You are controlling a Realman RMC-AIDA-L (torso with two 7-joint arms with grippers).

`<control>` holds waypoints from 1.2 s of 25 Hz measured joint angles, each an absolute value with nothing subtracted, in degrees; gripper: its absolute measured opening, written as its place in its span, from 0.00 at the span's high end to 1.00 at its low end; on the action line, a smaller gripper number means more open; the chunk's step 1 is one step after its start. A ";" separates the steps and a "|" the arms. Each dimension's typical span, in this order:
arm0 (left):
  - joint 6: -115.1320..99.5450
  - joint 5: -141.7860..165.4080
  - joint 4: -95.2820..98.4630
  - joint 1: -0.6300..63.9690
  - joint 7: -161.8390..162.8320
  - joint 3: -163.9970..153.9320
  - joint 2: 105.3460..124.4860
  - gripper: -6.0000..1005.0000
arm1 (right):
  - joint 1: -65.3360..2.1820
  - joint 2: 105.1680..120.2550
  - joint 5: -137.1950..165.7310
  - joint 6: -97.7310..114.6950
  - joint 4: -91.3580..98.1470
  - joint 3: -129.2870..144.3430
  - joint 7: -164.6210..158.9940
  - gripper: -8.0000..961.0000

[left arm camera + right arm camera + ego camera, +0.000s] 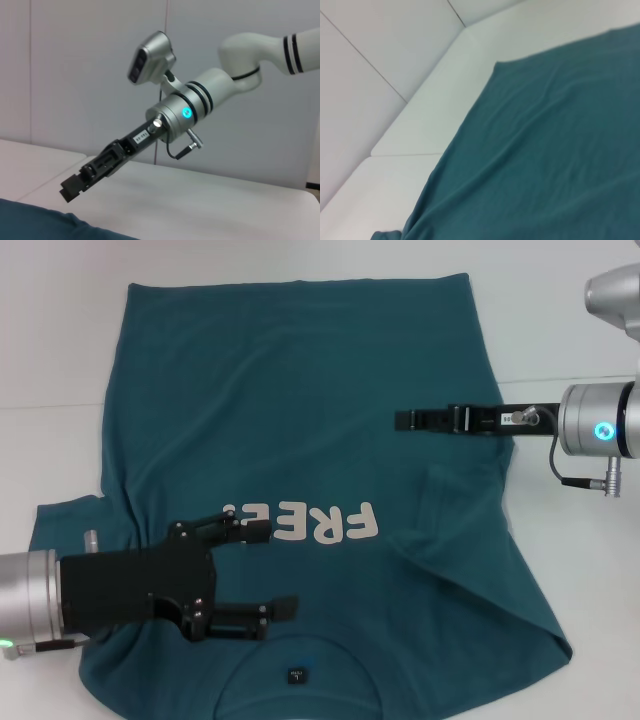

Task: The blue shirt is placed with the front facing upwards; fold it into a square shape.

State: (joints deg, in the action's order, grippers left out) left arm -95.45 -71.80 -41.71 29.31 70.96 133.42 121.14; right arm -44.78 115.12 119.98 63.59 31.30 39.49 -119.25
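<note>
Shirt flat, front up, unfolded. Left gripper spread wide above chest; right gripper narrow, empty. Pinch both layers at edge before lifting.

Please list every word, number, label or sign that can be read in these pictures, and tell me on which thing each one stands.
"FREE!": white block letters on the chest of the blue shirt, upside down in the head view; the left gripper partly hides the second E and the "!".
Neck label of the shirt: too small to read.
White sticker on the right gripper: too small to read.
</note>
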 joint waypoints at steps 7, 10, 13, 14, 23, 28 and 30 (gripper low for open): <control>-95.72 -72.73 -41.72 29.44 72.37 135.30 121.36 0.07 | -42.27 115.89 119.12 63.96 32.61 39.92 -103.19 0.20; -96.10 -74.06 -41.57 29.23 73.66 135.62 121.20 0.07 | -40.41 116.35 118.33 64.58 33.98 39.59 -94.95 0.10; -96.25 -74.47 -41.70 29.16 75.28 136.19 121.13 0.07 | -38.46 116.27 115.78 66.63 34.43 39.53 -87.04 0.03; -96.29 -74.52 -41.78 29.15 75.83 136.50 121.11 0.07 | -37.72 116.13 114.72 67.69 34.48 39.51 -84.87 0.03; -97.15 -74.75 -43.21 28.96 81.10 140.84 121.32 0.07 | -32.41 113.94 108.66 81.80 35.04 39.25 -73.36 0.03; -97.54 -74.84 -43.25 28.53 81.44 143.91 122.01 0.07 | -31.51 113.36 108.64 84.17 35.50 39.12 -71.87 0.03; -97.42 -74.85 -43.57 28.31 81.44 144.68 122.36 0.07 | -31.62 112.99 108.64 84.99 35.57 39.11 -72.50 0.03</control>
